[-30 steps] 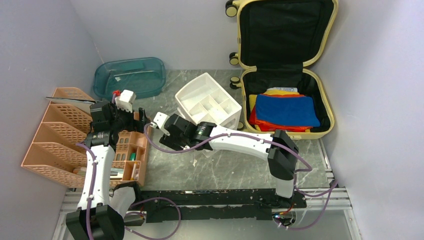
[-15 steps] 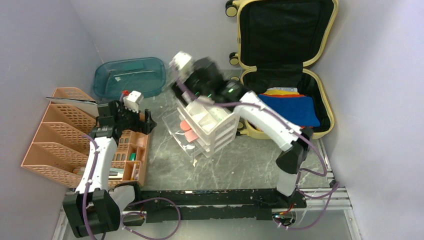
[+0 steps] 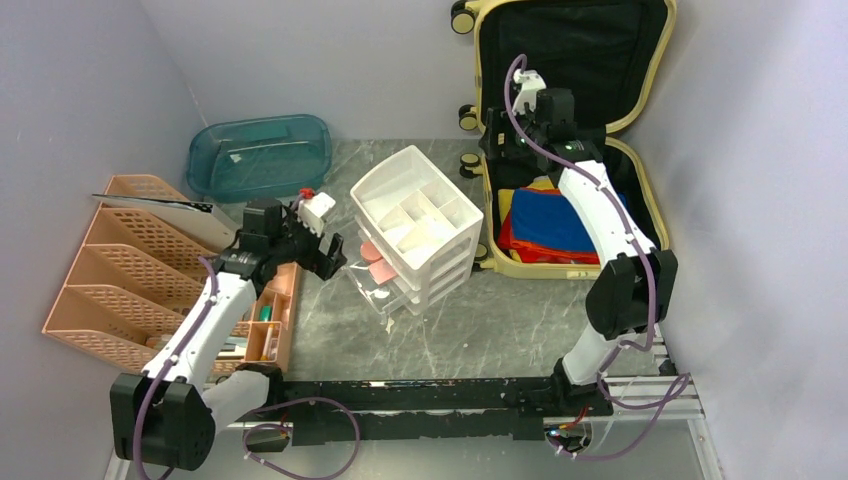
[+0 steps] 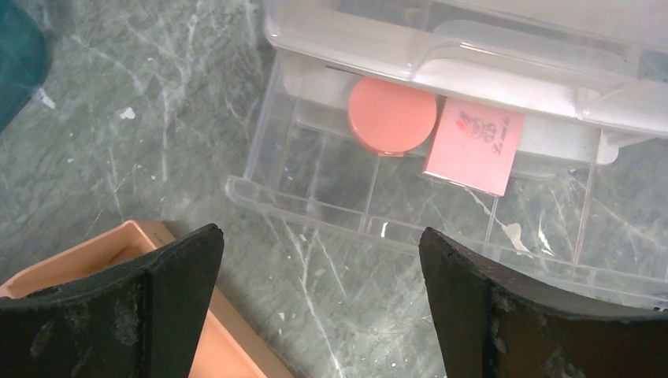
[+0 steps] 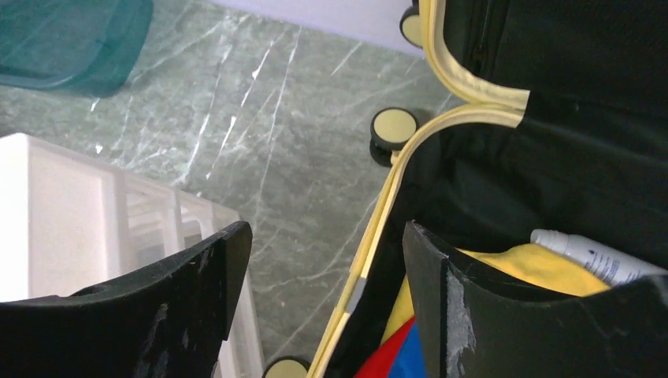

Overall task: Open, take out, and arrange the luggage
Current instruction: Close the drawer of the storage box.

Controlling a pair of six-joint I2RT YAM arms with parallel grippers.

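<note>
Fingers of left gripper (image 4: 319, 244) and right gripper (image 5: 323, 244) gape empty; luggage (image 3: 600, 50) partly hidden.

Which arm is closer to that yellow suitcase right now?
Right. The right tool hovers over the luggage rim; the left tool is left of the drawer unit.

The yellow suitcase (image 3: 580, 270) lies open at the desk's (image 3: 500, 325) far right with folded blue, red and yellow clothes (image 3: 545, 225) inside, the right arm (image 3: 600, 205) reaching over its hinge and the left arm (image 3: 205, 320) pointing toward the white drawers (image 3: 420, 205).
</note>
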